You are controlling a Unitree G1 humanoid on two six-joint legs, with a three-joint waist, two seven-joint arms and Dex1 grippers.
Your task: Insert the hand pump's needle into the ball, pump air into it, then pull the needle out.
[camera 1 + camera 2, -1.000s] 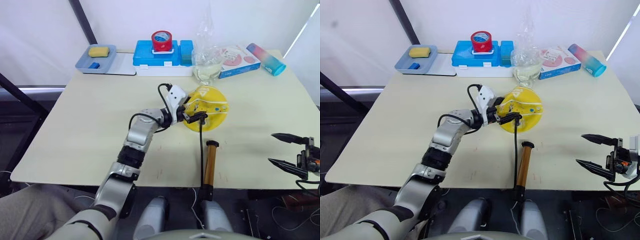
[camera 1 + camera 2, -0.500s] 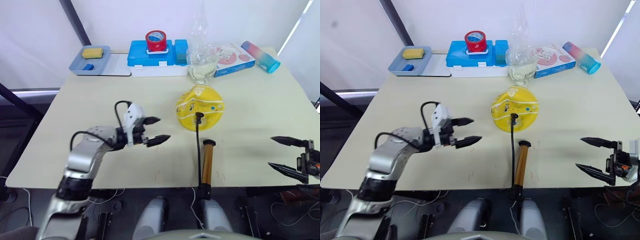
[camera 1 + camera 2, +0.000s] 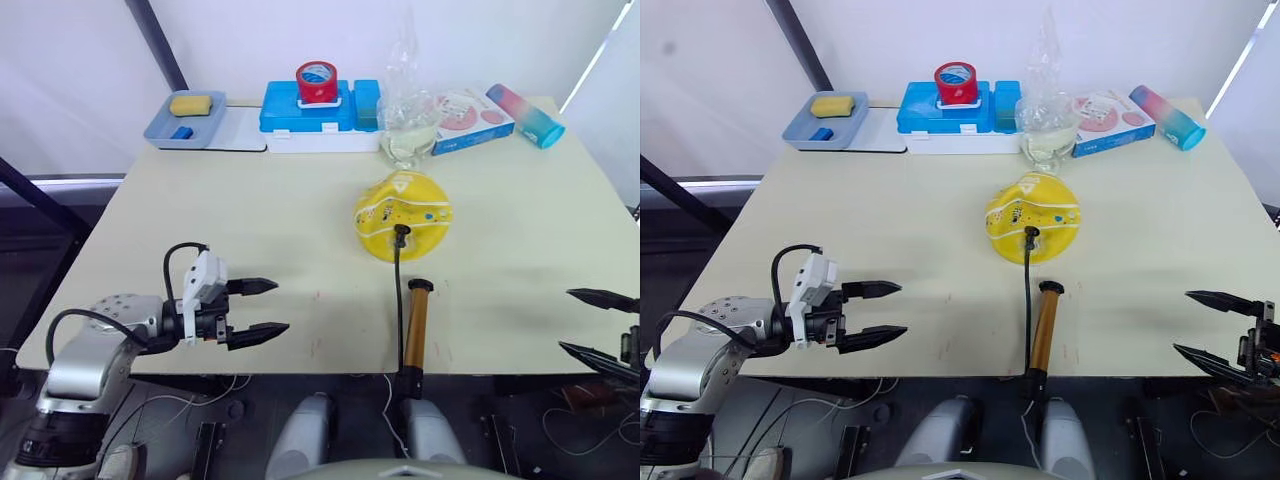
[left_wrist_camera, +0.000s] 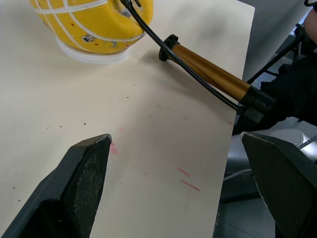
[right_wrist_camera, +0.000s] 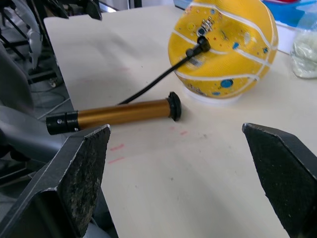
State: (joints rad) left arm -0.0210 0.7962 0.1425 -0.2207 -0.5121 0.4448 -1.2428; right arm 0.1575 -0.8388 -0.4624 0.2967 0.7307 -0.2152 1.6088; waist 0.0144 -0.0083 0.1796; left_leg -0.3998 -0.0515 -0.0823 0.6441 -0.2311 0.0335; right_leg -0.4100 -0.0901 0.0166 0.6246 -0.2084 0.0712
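The hand pump (image 3: 418, 325), a slim copper-orange tube with black ends, lies on the pale bench (image 3: 250, 230) close to the near edge, about halfway along it. One black end hangs a little past that edge. Its thin black bendy hose (image 3: 400, 285) runs up beside the tube to the ball (image 3: 403, 209), a yellow rubber ball with white lines and small pictures. The ball sits just behind the pump, near the middle of the bench. The black fitting at the hose's end (image 5: 201, 43) sits pressed on the ball's skin, so we think the needle is in, though the metal tip itself is hidden.

Our left gripper (image 3: 256, 311) hovers by the near left corner with its two black fingers spread apart, holding nothing. Our right gripper (image 3: 1218, 327) hovers just off the near right corner, fingers spread too and empty. Both are well apart from the pump.

We think the pump is light and stiff, and its smooth tube may slip or roll, so we should take it around the middle of the tube. The ball looks a bit sunken and soft, so it may wobble or roll when pushed. The hose is floppy, and a hard tug could pull the needle out too soon.
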